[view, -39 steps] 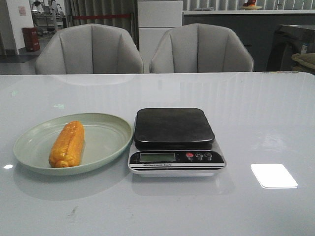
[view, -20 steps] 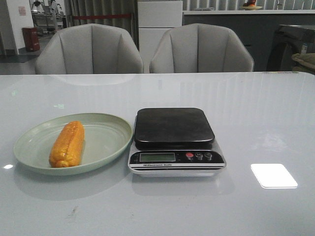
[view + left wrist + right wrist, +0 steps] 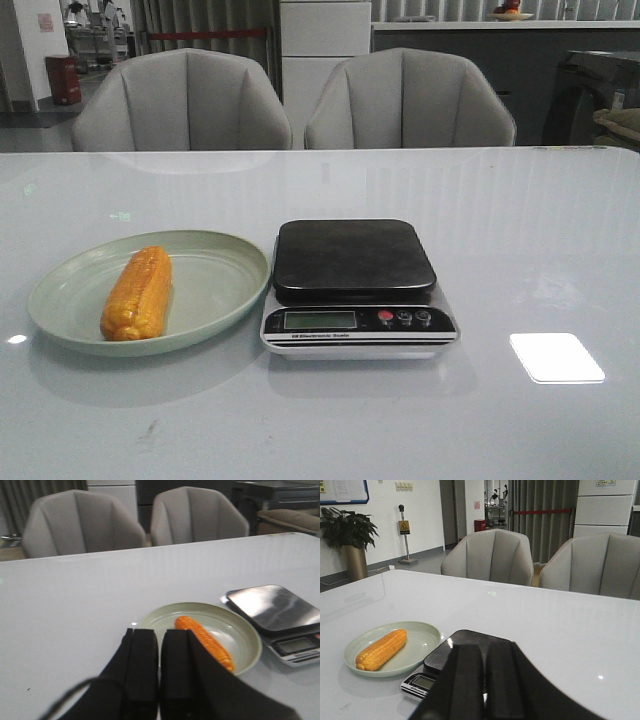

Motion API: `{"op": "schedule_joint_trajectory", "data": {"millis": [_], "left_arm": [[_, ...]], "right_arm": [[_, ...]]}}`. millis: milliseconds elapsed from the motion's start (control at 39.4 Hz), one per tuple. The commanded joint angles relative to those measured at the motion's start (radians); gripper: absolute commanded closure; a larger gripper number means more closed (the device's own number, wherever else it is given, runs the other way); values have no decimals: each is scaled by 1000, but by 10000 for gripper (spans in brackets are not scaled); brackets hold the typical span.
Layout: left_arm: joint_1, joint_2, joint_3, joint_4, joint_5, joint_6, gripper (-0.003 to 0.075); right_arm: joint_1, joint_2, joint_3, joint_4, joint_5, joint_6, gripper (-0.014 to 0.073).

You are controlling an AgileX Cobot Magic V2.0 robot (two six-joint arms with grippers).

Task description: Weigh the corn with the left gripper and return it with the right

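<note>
1. You have the orange-yellow cob of corn [image 3: 137, 294] lying lengthwise in the pale green round plate [image 3: 215, 290], toward the plate's 9 o'clock side in the front view. Its blunt ends point roughly to 12 and 6 o'clock.
2. The black-topped digital kitchen scale [image 3: 355, 260] sits just beside the plate at its 3 o'clock, on the glossy white tabletop [image 3: 520, 220]. Its platform is bare.
3. Your matte black left claw [image 3: 159, 667] hangs above the tabletop, short of the plate, with its two blocky fingers pressed together and nothing between them. The matte black right claw [image 3: 484, 680] is likewise closed and empty, hanging near the scale.
4. The step in hand looks like the first reach, so spread the left fingers before you descend.
5. Turn the wrist so the fingers straddle the cob across its width, near the middle. Gripping at an end would likely let it tip.
6. Come down inside the plate's rim without pressing on it, or the plate may tilt or slide into the scale.
7. Close gently: the kernels look rounded and could let the cob roll.
8. A line of small print runs under the scale's display [image 3: 319, 320]; it seems to read "Electronic Scale", though it is too small to be sure. The display's digits cannot be read.
</note>
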Motion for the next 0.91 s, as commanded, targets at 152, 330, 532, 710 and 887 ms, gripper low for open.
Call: {"op": "schedule_joint_trajectory", "data": {"millis": [152,330,532,710,887], "left_arm": [[123,-22,136,-7,-291,-12,596],[176,-22,133,-13,-312,-12,596],[206,-22,133,-29,-315,-12,596],[206,-22,133,-29,-304,-12,596],[206,-22,133,-29,-304,-12,596]], "right_arm": [[-3,21,-27,-8,-83,-10,407],[-3,21,-27,-8,-82,-10,407],[-3,21,-27,-8,-82,-10,407],[-3,21,-27,-8,-82,-10,407],[-3,21,-27,-8,-82,-10,407]]}}
